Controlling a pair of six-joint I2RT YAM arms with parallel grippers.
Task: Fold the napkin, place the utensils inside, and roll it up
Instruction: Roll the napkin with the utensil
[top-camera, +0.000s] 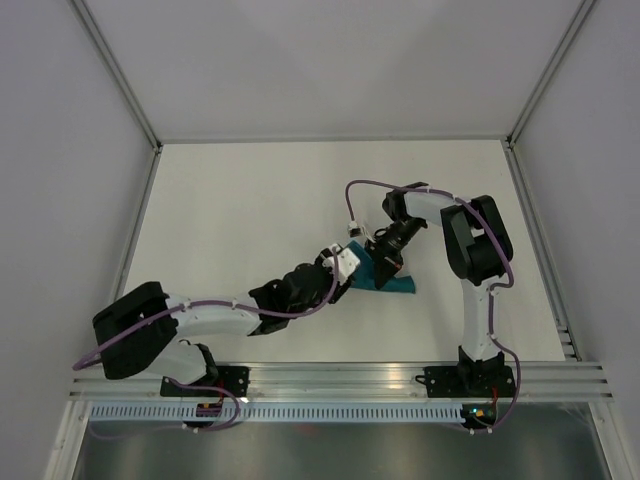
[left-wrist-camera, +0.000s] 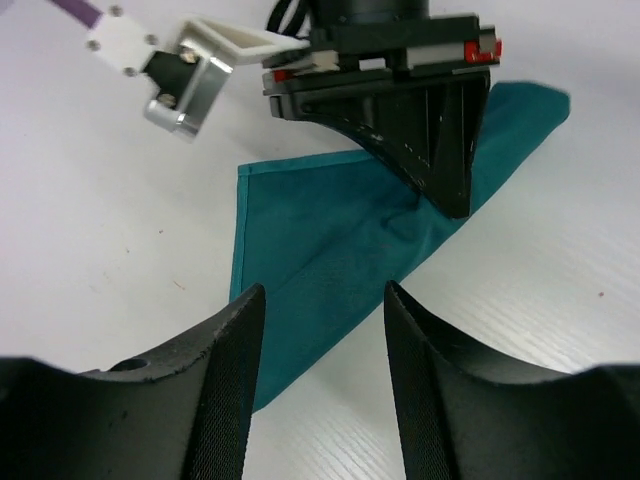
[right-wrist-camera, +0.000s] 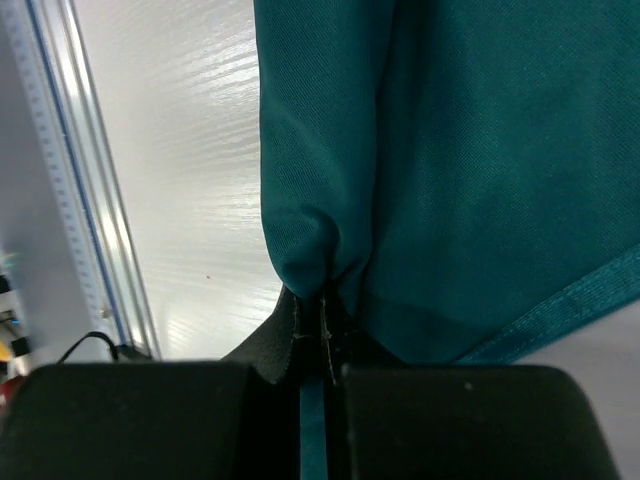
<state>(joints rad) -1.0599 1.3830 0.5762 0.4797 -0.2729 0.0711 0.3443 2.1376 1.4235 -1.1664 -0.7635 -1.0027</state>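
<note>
At the near edge of the bench (top-camera: 250, 200), both arms are rising from an aluminium rail (top-camera: 340, 378) and bending inward toward the middle. The left gripper (left-wrist-camera: 325, 295) is hovering well above the left part of the napkin (left-wrist-camera: 330, 240). Its jaws are standing about half open and holding nothing. The teal cloth is showing in the gap between the two black fingers (left-wrist-camera: 215, 370), but they are not touching it.

The napkin is lying on the white bench just right of centre, well apart from the side walls. One square corner is pointing left, and a diagonal crease is running across the middle. At the near edge of the cloth, the right gripper (right-wrist-camera: 312, 315) is pointing downward, with its jaws shut tight on a small raised fold. In the right wrist view the fabric is bunching into a rounded pleat just past the closed fingertips. A hemmed edge (right-wrist-camera: 560, 305) is running off to one side. The rest of the cloth is lying flat on the bench.
</note>
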